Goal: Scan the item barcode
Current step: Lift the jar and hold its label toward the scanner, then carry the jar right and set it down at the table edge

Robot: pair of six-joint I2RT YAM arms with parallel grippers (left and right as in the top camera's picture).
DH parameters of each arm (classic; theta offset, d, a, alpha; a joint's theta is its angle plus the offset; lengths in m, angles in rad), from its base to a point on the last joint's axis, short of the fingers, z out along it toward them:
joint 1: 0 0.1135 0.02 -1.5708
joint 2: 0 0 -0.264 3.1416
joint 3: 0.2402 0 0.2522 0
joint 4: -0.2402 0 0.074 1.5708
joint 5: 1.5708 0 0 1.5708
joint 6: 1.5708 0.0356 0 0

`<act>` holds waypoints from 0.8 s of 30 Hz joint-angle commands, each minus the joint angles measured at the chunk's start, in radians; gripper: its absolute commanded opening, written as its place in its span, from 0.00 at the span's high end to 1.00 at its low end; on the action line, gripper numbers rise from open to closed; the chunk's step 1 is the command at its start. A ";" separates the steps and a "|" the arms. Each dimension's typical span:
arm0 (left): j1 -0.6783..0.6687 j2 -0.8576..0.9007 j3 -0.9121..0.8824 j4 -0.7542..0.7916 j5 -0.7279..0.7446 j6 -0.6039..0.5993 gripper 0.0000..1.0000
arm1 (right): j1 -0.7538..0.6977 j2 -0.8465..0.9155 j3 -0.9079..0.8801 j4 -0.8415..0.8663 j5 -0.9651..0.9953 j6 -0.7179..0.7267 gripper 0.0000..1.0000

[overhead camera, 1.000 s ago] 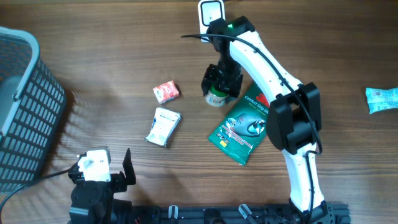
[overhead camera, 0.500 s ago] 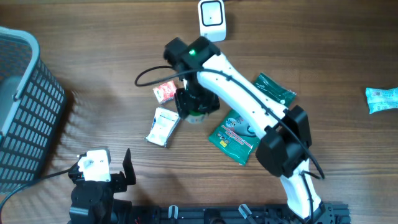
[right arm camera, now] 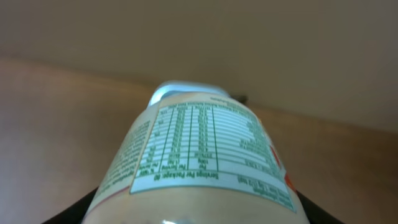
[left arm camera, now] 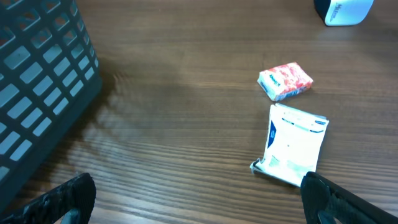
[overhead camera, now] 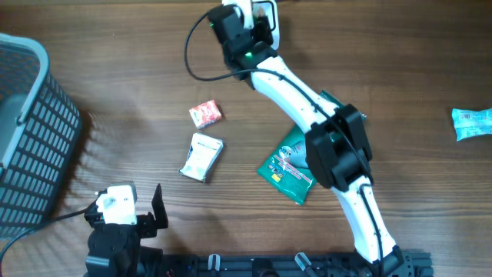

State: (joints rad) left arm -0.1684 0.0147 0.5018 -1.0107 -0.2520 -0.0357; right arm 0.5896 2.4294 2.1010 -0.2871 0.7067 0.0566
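Here right hand (right arm camera: 196, 209) clamps cream bottle (right arm camera: 200, 146), green nutrition table facing lens; left hand (left arm camera: 199, 200) wide, empty.

Bare worktop (overhead camera: 131, 69) lay open from 9 to 11 o'clock, between the basket (overhead camera: 34, 131) (a tall grid wall at the 9 o'clock edge) and the red packet (overhead camera: 205, 114). The white packet (overhead camera: 201, 157), near it toward 6, helped block the middle. The right arm (overhead camera: 300, 100) slanted from 6 to 12 over the green package (overhead camera: 286, 168), barring crossings; its cable (overhead camera: 191, 54) looped out at 11. Toward 3, wood ran free up to a teal packet (overhead camera: 470, 123). The right hand (right arm camera: 196, 214), closed round a bottle (right arm camera: 199, 155), crowded the scanner (overhead camera: 265, 17) at 12.
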 commanded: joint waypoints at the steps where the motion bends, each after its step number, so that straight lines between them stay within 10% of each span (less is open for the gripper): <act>1: -0.005 -0.006 -0.001 0.001 0.009 -0.005 0.00 | -0.045 0.072 0.018 0.174 0.056 -0.154 0.47; 9: -0.005 -0.006 -0.001 0.001 0.009 -0.005 0.00 | -0.063 0.101 0.018 0.307 0.022 -0.158 0.46; 18: -0.005 -0.006 -0.001 0.001 0.009 -0.005 0.00 | -0.180 -0.116 0.021 -0.249 0.166 0.113 0.46; 24: -0.005 -0.006 -0.001 0.001 0.009 -0.005 0.00 | -0.683 -0.134 0.000 -0.812 -0.629 0.442 0.39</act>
State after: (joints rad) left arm -0.1684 0.0143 0.5018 -1.0111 -0.2520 -0.0357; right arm 0.0788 2.2845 2.1162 -1.0264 0.4725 0.3923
